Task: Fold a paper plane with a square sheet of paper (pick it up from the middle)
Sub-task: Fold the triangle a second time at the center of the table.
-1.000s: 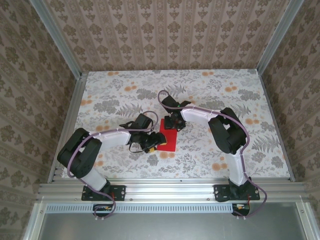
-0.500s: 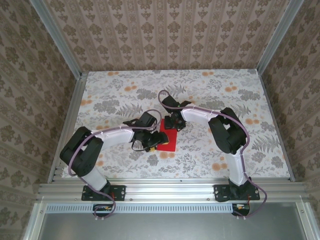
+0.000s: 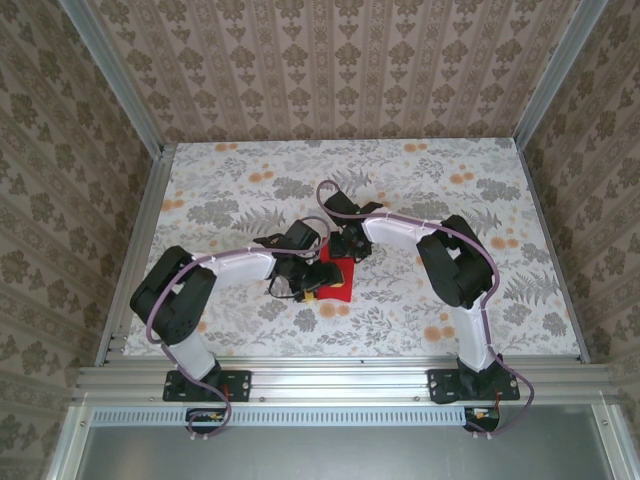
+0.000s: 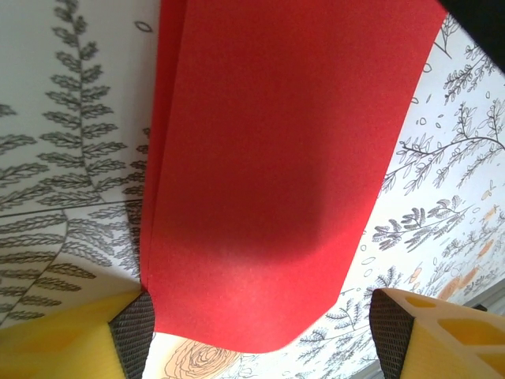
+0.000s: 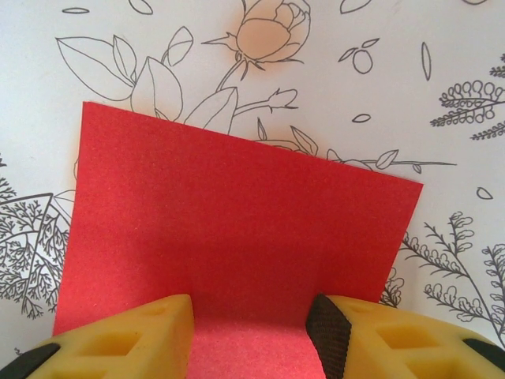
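The left jaws stand wide apart. Their dark pads [image 4: 134, 335] sit at the two lower corners of the left wrist view. The paper [image 4: 276, 158] runs up from the gap between them towards the top of the frame. Its left edge shows stacked layers, so it is folded. Its near end curves between the pads, with the left pad right at its edge, though I can't tell whether they touch.

The right jaws are apart too. Their yellow fingers [image 5: 150, 332] lie along the bottom of the right wrist view, with red paper in the gap and lying flat beyond them.

From above, the paper [image 3: 338, 270] lies mid-frame on the flowered counter [image 3: 450, 190]. The left arm [image 3: 235, 268] reaches it from the left and the right arm [image 3: 400, 230] from the upper right.
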You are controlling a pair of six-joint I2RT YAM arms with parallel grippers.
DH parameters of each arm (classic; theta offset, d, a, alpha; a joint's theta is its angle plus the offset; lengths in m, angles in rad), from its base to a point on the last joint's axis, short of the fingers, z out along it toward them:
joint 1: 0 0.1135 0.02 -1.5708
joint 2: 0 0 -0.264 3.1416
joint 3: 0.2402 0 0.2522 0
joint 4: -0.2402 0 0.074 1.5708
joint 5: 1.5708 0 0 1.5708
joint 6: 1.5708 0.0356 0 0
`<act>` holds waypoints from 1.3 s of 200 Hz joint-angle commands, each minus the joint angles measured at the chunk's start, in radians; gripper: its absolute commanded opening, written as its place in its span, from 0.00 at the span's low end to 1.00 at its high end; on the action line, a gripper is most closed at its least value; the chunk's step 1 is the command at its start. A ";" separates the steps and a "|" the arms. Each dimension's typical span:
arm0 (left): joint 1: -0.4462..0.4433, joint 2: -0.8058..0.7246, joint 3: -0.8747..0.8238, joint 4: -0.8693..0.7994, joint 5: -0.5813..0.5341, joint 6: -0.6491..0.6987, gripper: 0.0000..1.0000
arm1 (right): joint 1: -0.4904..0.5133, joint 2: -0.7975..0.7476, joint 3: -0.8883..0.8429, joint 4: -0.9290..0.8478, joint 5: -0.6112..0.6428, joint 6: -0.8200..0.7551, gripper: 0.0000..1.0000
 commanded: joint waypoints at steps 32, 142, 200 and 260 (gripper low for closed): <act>-0.011 -0.006 0.013 0.051 0.009 0.010 0.72 | -0.006 0.097 -0.078 -0.032 -0.049 0.018 0.48; 0.019 -0.121 -0.077 0.103 -0.032 -0.048 0.60 | -0.006 0.100 -0.075 -0.029 -0.055 0.016 0.48; 0.028 -0.137 -0.119 0.197 0.021 -0.082 0.59 | -0.006 0.103 -0.077 -0.028 -0.056 0.017 0.48; 0.032 -0.116 -0.157 0.337 0.058 -0.105 0.59 | -0.006 0.102 -0.085 -0.023 -0.061 0.016 0.47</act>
